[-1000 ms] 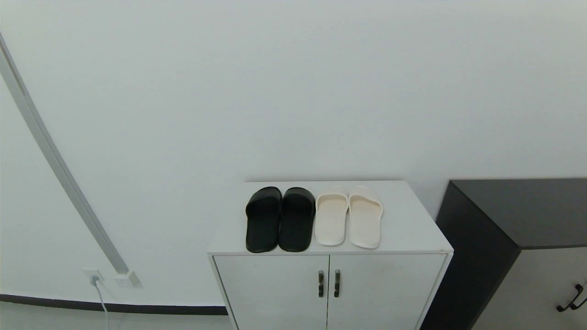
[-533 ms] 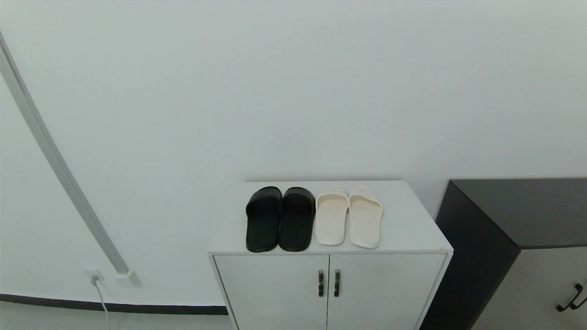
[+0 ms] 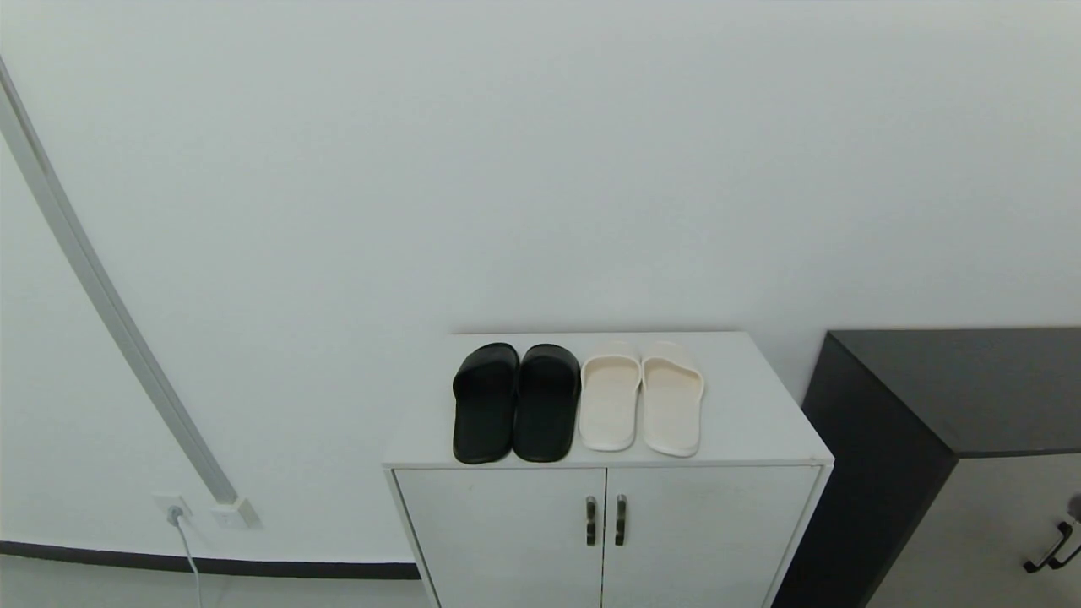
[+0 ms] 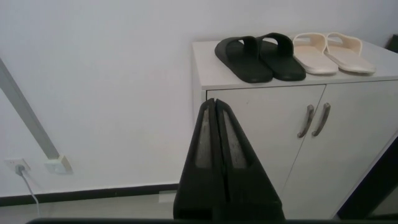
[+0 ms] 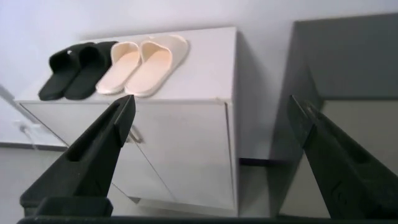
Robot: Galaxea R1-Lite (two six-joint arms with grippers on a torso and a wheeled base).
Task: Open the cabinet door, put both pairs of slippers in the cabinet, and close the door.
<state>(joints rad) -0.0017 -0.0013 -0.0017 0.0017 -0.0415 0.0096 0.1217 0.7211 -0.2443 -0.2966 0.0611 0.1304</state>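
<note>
Black slippers [image 3: 515, 404] lie on top of the white cabinet [image 3: 498, 532], toward its left side, with the cream slippers [image 3: 642, 404] just beside them nearer the middle. Both cabinet doors are shut, and their two handles [image 3: 605, 521] flank the centre seam. The left gripper [image 4: 215, 134] faces the cabinet with its jaws together. The right gripper [image 5: 210, 106] faces it with its jaws wide apart.

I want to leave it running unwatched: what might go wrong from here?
The two door handles sit close together, so a grab aimed at one may catch both. The black slippers and white slippers lie at the front edge of the white cabinet; a jolt while pulling a door might knock them off. The dark cabinet stands close on the right and may crowd the right gripper.
</note>
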